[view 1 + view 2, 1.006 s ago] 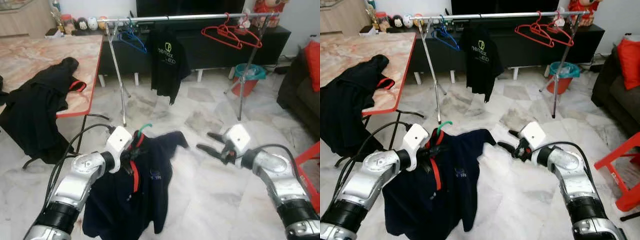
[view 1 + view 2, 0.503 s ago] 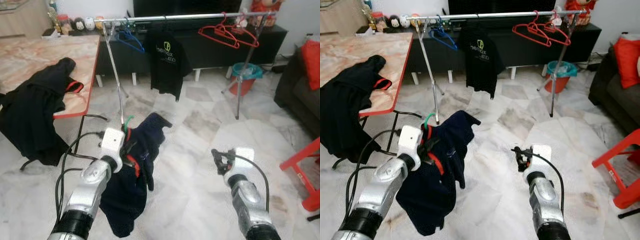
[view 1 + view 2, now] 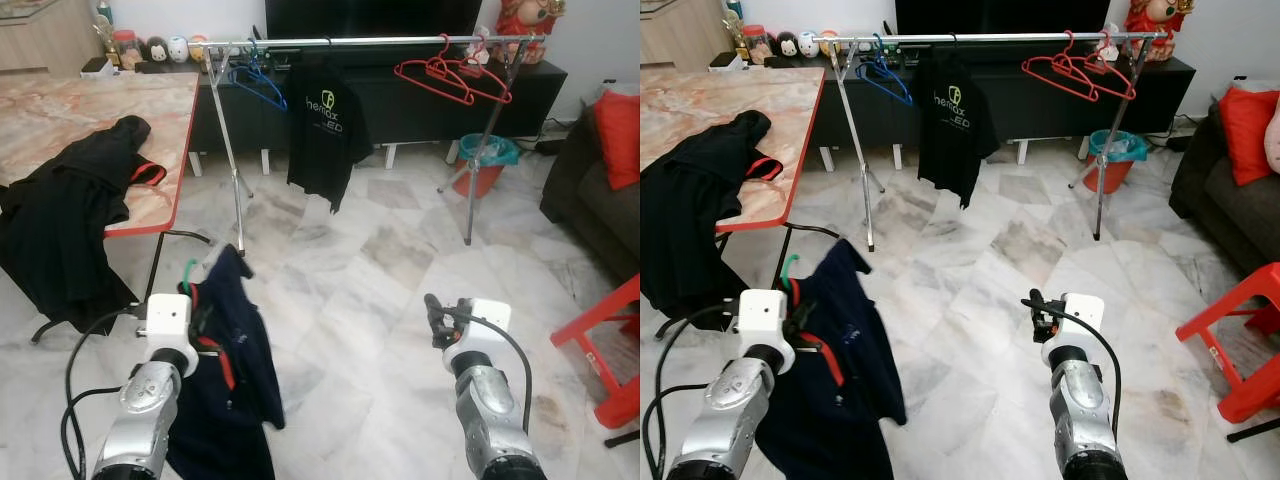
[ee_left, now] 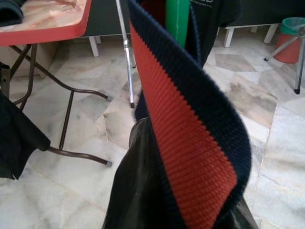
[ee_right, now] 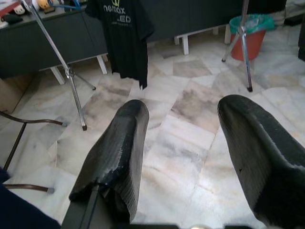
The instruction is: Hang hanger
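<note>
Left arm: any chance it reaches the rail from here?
Probably not yet. The left gripper holds the hanger with the navy shirt low and close to the robot, and the rail stands well ahead across bare floor. Nothing blocks the way.

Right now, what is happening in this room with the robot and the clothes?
The robot stands on the marble floor, some way from the clothes rack. Its left gripper holds up a navy shirt on a green hanger; the shirt is not yet hung. The right gripper is open and holds nothing. On the rack hang a black T-shirt, a blue hanger and red hangers. A black garment lies on the table.
</note>
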`<state>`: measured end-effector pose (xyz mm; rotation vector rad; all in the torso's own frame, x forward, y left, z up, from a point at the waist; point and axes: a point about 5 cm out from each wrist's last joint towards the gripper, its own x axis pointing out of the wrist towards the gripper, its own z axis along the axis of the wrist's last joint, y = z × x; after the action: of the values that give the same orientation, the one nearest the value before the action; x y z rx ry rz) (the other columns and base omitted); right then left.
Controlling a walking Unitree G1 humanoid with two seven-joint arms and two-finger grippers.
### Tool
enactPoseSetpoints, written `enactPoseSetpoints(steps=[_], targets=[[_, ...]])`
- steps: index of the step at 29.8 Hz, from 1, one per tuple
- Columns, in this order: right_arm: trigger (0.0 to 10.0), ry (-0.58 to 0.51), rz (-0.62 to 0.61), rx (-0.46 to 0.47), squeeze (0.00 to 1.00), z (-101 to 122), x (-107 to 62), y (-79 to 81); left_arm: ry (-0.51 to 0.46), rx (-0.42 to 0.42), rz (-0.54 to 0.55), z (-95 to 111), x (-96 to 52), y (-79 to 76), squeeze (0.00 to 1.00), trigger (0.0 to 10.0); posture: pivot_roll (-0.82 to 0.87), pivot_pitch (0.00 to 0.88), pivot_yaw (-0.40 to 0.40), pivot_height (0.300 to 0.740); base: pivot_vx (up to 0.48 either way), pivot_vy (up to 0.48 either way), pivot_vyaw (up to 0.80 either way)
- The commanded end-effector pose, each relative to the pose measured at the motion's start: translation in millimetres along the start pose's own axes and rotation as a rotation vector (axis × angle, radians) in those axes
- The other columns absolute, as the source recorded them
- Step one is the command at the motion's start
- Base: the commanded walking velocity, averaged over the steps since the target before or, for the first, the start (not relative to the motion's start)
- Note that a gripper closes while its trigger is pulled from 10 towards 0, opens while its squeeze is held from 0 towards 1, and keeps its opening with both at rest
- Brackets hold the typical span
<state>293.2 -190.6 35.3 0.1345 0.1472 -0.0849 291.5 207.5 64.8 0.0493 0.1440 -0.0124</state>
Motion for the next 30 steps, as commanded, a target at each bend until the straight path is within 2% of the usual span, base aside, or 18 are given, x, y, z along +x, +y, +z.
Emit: enactPoseSetpoints(steps=[1, 6, 12, 15, 18, 30], targets=[[10.0, -0.009, -0.019, 0.010, 0.00, 0.1, -0.7, -0.6, -0.050, 0.013, 0.009, 12.0, 8.3, -2.1, 0.00, 10.0, -0.01, 0.000, -0.007, 0.740, 0.000, 0.000, 0.00], [10.0, -0.018, -0.030, 0.011, 0.00, 1.6, -0.8, -2.4, -0.049, 0.017, 0.021, 12.8, 11.6, -4.6, 0.00, 10.0, -0.01, 0.000, -0.004, 0.740, 0.000, 0.000, 0.00], [10.0, -0.033, -0.004, -0.012, 0.00, 5.3, 0.6, -0.7, -0.044, 0.012, 0.028, 10.3, 11.2, -6.2, 0.00, 10.0, -0.01, 0.000, -0.007, 0.740, 0.000, -0.251, 0.00], [10.0, -0.036, 0.015, -0.010, 0.00, 5.5, 1.1, 3.1, -0.045, 0.014, 0.030, 9.8, 11.1, -6.1, 0.00, 10.0, -0.01, 0.000, -0.009, 0.740, 0.000, -0.278, 0.69], [10.0, -0.035, 0.013, 0.012, 0.00, 5.2, 2.0, 5.1, -0.046, 0.016, 0.027, 9.8, 11.8, -6.3, 0.00, 10.0, -0.01, 0.000, -0.006, 0.740, 0.000, -0.316, 0.00], [10.0, -0.038, 0.005, 0.003, 0.00, 8.4, 3.2, 2.3, -0.052, 0.019, 0.018, 12.7, 15.5, -11.0, 0.00, 10.0, -0.01, 0.000, -0.008, 0.740, 0.000, -0.356, 0.00]])
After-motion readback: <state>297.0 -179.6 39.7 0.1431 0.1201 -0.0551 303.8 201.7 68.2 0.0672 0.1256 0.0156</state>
